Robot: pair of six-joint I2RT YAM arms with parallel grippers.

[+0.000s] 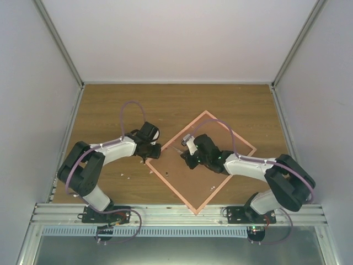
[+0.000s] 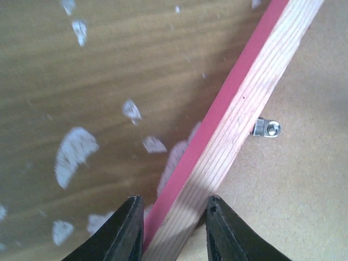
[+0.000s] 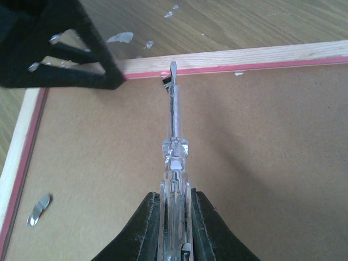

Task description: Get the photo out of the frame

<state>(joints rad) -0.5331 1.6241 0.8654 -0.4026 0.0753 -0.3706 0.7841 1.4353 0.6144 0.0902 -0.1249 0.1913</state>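
Frame (image 1: 187,185) lies back-up on the desk (image 1: 110,105). Left gripper (image 2: 173,200) pinches its edge. Right gripper (image 3: 175,197) is clamped on a screwdriver (image 3: 173,125), tip against that edge's inner side.

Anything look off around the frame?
Pale flecks litter the table beside the frame, like chipped finish. A metal tab lies on the backing board, away from the rail, seemingly detached.

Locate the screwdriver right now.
Right wrist view: screwdriver sits in the right hand, over the frame's brown back, tip at its edge beside the left hand.
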